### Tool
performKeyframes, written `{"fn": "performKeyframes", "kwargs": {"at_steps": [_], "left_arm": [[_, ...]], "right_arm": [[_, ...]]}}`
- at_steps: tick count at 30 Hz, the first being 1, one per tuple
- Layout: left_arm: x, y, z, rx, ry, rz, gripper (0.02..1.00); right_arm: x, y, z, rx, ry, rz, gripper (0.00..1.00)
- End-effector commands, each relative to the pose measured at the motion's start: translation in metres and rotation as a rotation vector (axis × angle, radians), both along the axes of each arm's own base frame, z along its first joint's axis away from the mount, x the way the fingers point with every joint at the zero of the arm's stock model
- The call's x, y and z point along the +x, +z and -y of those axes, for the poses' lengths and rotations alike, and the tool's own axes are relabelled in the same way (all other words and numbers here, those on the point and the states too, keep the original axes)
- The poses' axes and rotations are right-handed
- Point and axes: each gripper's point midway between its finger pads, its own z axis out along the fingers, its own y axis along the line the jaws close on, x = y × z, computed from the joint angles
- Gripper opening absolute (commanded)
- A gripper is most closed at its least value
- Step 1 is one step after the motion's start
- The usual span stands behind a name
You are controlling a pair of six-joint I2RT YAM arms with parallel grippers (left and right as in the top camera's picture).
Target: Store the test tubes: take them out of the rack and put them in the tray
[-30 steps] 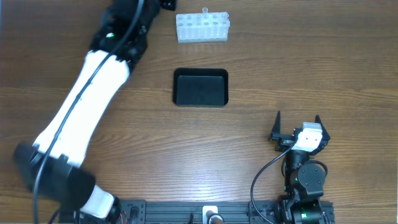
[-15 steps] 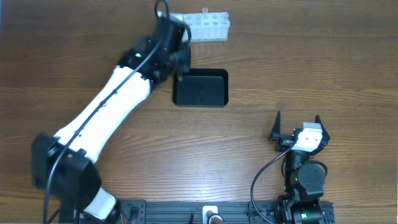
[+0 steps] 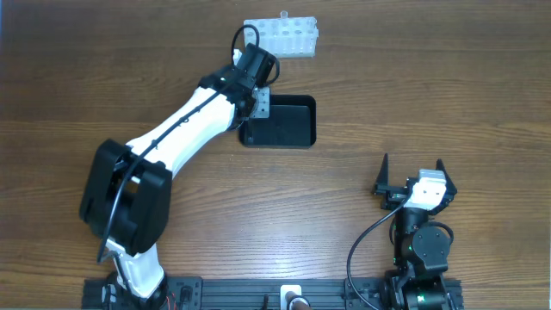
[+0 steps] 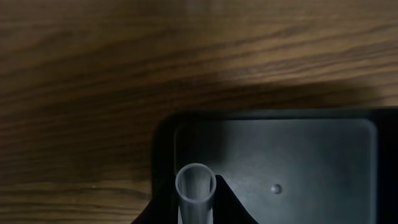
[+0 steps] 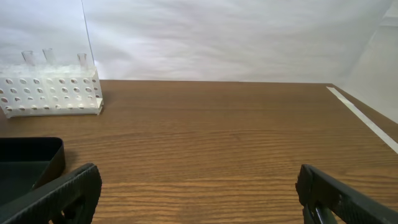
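While over tray [image 4: 163, 155] corner, held tube [image 4: 196, 183].

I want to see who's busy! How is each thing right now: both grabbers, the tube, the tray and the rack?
left gripper: shut on the test tube, over a corner of the tray.
test tube: held in the left gripper, open end towards the wrist camera.
tray: lying flat, no tubes in it.
rack: standing upright, three tubes sticking up from it.
right gripper: open, holding nothing.

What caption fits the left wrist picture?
Left pincer holds a test tube above a corner of the black tray.
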Motion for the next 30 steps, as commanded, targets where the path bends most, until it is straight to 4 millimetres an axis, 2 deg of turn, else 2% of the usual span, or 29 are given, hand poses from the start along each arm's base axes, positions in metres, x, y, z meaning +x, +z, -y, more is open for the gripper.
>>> {"fn": "performKeyframes", "kwargs": {"at_steps": [1, 6, 10, 14, 17, 18, 20, 22, 26, 30], "left_arm": [[-0.002, -0.017, -0.001, 0.025, 0.012, -0.025, 0.134], [0.003, -0.018, 0.001, 0.022, 0.015, -0.008, 0.286], [0.020, 0.006, 0.003, 0.005, 0.033, 0.097, 0.467], [0.037, 0.061, 0.004, -0.010, 0.057, 0.246, 0.522], [0.054, 0.116, 0.003, -0.006, 0.109, 0.409, 0.627], [0.059, 0.131, 0.005, -0.008, 0.110, 0.455, 0.673], [0.070, 0.158, 0.014, -0.017, 0.081, 0.547, 0.706], [0.085, 0.178, 0.024, -0.046, 0.058, 0.643, 0.783], [0.105, 0.168, 0.029, -0.047, 0.054, 0.690, 0.798], [0.133, 0.135, 0.036, -0.030, 0.053, 0.665, 0.801]], "right_arm": [[0.000, -0.001, 0.000, -0.001, -0.001, 0.001, 0.993], [0.000, -0.002, 0.000, -0.001, -0.001, 0.000, 0.991], [0.000, -0.001, 0.000, -0.001, -0.001, 0.001, 0.993], [0.000, -0.001, 0.000, -0.001, -0.001, 0.001, 0.993], [0.000, -0.001, 0.000, -0.001, -0.001, 0.001, 0.991], [0.000, -0.001, 0.000, -0.001, -0.001, 0.001, 0.991], [0.000, -0.001, 0.000, -0.001, -0.001, 0.001, 0.993], [0.000, -0.001, 0.000, -0.001, -0.001, 0.001, 0.991], [0.000, -0.002, 0.000, -0.001, -0.001, 0.000, 0.991], [0.000, -0.001, 0.000, -0.001, -0.001, 0.001, 0.991]]}}
